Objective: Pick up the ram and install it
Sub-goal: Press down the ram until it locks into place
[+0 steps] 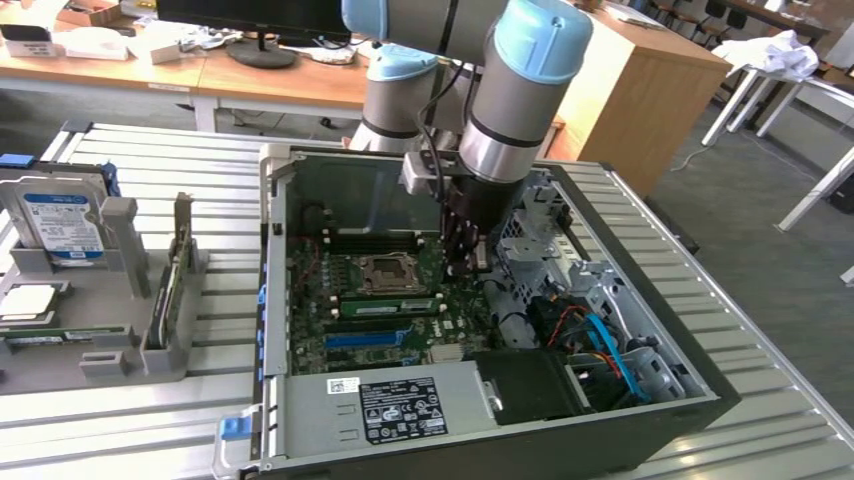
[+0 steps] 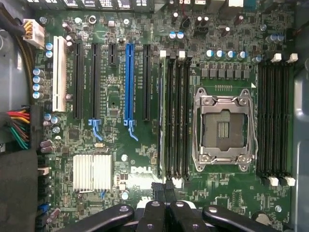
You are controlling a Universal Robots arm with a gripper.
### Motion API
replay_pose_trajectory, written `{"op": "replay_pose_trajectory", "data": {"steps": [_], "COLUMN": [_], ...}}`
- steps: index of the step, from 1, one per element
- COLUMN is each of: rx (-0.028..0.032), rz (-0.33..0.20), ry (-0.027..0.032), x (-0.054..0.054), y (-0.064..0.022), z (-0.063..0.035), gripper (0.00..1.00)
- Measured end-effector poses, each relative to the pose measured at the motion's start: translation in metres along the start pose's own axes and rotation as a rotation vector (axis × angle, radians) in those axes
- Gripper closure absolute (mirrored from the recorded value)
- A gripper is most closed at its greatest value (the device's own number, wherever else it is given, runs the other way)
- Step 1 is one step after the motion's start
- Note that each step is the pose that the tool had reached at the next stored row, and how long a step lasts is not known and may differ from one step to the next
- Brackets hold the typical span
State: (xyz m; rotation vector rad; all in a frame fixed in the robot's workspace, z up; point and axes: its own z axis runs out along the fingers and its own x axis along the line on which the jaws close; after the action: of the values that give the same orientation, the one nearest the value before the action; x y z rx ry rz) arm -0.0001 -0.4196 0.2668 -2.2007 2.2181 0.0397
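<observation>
The table (image 1: 120, 420) under the computer is ribbed bare metal with a dull silver sheen. The computer case (image 1: 667, 420) has matt black outer walls and plain grey sheet metal inside. The motherboard (image 2: 120, 29) is a green board, slightly glossy, carrying a long blue plastic slot (image 2: 129, 82) and a ribbed metal heatsink (image 2: 91, 172). The socket frame (image 2: 224, 130) is shiny steel. The arm (image 1: 514, 110) shows smooth grey metal with glossy light-blue plastic caps. The desk (image 1: 120, 70) behind looks like pale wood.

Slatted metal table (image 1: 120, 420) — open computer case (image 1: 641, 420), grey holder rack (image 1: 114, 345).
</observation>
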Motion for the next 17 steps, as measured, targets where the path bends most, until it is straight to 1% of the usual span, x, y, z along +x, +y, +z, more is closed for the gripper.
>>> {"op": "replay_pose_trajectory", "data": {"steps": [2, 12, 17], "rx": [0.0, 0.0005, 0.0004], "rz": [0.0, 0.0, 0.0], "ry": [0.0001, 0.0, 0.0002], "x": [0.0, 0.001, 0.001], "y": [0.0, -0.0001, -0.0001], "z": [0.0011, 0.0184, 0.021], "gripper": [0.89, 0.89, 0.89]}}
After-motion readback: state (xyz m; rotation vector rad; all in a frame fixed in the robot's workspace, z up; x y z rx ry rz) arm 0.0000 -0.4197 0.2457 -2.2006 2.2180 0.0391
